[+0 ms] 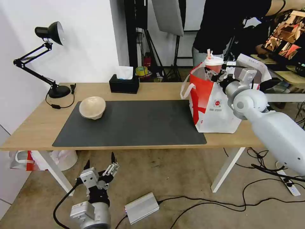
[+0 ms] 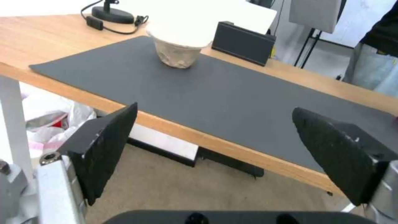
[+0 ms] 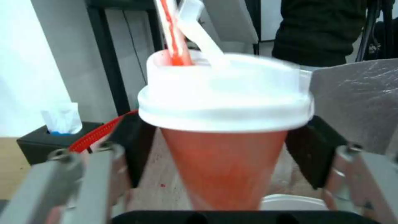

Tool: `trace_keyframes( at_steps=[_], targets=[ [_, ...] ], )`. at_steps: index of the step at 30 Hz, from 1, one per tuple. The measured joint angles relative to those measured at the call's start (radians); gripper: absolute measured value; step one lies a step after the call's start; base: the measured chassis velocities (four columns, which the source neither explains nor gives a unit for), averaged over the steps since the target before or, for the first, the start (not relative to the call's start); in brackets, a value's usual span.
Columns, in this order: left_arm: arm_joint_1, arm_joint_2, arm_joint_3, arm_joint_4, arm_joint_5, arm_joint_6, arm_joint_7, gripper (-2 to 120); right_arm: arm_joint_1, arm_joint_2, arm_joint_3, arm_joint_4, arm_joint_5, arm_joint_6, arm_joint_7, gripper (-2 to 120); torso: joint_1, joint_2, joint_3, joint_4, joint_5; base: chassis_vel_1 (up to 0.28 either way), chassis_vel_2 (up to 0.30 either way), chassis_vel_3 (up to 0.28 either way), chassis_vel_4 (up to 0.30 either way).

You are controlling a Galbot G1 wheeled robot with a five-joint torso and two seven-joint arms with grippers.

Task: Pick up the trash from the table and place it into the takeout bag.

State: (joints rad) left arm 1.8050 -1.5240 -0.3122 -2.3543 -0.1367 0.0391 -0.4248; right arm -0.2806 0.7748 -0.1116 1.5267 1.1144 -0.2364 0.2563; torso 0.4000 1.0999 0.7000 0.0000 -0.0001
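Trash cup [image 1: 213, 64] hangs over the takeout bag [image 1: 212, 108] — right gripper [image 1: 216, 73] grasping it — light-wood table [image 1: 38, 122], concrete floor [image 1: 178, 178].

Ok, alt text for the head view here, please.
The right gripper holds the red drink cup over the open takeout bag at the table's right end. A beige bowl sits on the grey mat; the left gripper hangs open below the table edge.
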Motion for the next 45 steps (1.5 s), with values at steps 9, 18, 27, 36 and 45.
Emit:
trace_keyframes(
  at_steps=[9,18,27,36,45],
  targets=[
    [-0.004,-0.007,0.004,-0.002,0.0,0.0,0.001,100,0.034,-0.026,-0.016,0.007,0.005,-0.022,0.003,100,0.0,0.0,0.0,0.0,0.0001,0.0,0.0,0.0,0.0],
    [-0.001,-0.007,0.003,-0.005,0.003,0.0,0.001,100,0.05,-0.062,-0.017,0.025,0.007,-0.078,0.003,100,0.0,0.0,0.0,-0.0001,0.0001,0.0,0.0,0.0,0.0],
    [0.006,-0.01,0.004,-0.013,0.009,0.0,0.001,100,0.054,-0.078,-0.008,0.037,0.006,-0.086,0.005,100,0.0,0.0,0.0,0.0,0.0001,0.0,0.0,0.0,0.0],
    [0.015,-0.015,0.003,-0.015,0.015,0.0,0.001,100,0.008,-0.088,0.009,0.112,0.007,0.036,0.031,100,0.0,0.0,0.0,-0.0001,0.0001,0.0,0.0,0.0,0.0],
    [0.024,-0.019,0.004,-0.017,0.021,-0.003,0.001,100,-0.135,-0.11,0.04,0.292,-0.072,0.346,0.066,100,0.0,0.0,0.0,-0.0001,0.0002,0.0,0.0,0.0,0.0]
  ],
)
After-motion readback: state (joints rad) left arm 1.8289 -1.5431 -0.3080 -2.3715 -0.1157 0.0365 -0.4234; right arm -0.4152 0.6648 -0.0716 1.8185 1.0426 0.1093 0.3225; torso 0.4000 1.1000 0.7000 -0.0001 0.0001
